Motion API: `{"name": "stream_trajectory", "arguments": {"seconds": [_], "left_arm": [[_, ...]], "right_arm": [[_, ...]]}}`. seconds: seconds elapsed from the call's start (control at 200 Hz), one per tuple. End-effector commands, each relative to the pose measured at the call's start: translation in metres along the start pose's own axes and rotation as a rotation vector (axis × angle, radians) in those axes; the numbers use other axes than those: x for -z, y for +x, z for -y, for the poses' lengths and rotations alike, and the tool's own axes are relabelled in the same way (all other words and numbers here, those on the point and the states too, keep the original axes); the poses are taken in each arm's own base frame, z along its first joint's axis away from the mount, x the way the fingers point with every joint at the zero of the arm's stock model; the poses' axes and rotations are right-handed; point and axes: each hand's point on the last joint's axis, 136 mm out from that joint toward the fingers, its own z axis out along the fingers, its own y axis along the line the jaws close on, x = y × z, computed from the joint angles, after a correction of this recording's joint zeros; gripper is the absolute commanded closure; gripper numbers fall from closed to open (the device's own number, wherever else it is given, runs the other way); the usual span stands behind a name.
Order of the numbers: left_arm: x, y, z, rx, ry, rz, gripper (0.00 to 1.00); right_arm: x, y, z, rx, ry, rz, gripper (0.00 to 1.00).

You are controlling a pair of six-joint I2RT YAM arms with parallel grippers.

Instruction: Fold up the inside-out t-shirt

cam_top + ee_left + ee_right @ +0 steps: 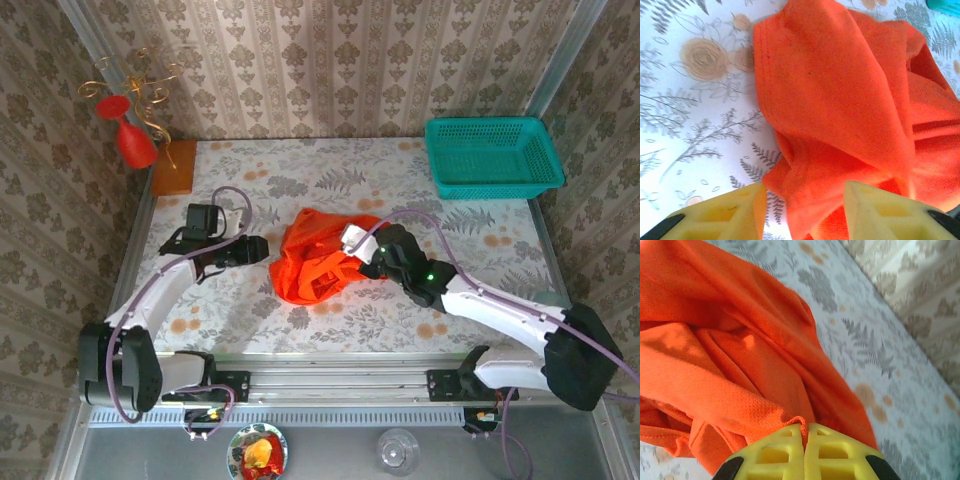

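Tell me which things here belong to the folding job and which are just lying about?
Job: orange t-shirt; left pincer; right pincer, shut on it.
Lying about: teal basket; red goblet ornament; wooden block.

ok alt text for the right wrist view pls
The yellow right gripper is shut on a fold of the crumpled orange t-shirt at the bottom of the frame. The shirt lies heaped on a floral-print table.
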Motion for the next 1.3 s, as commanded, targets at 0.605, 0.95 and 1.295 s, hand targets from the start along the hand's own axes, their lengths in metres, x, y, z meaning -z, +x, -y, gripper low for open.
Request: {"name": "stream_trajectory", "arguments": {"seconds": [0.605,0.95,1.295], "left_arm": [[-0.055,0.076,0.046,0.195,0.416,-0.136,0.48],[-0.053,0.055,0.066,0.196,0.513,-0.062,0.63],[-0.051,0.054,0.074,0.191,0.553,-0.065,0.75]], "right_arm": [[0.021,0.044,0.020,-0.192,0.085,-0.088,1.00],[0.023,0.045,0.018,-0.195,0.073,-0.089,1.00],[0.025,0.044,0.020,-0.201,0.082,-0.084,1.00]]}}
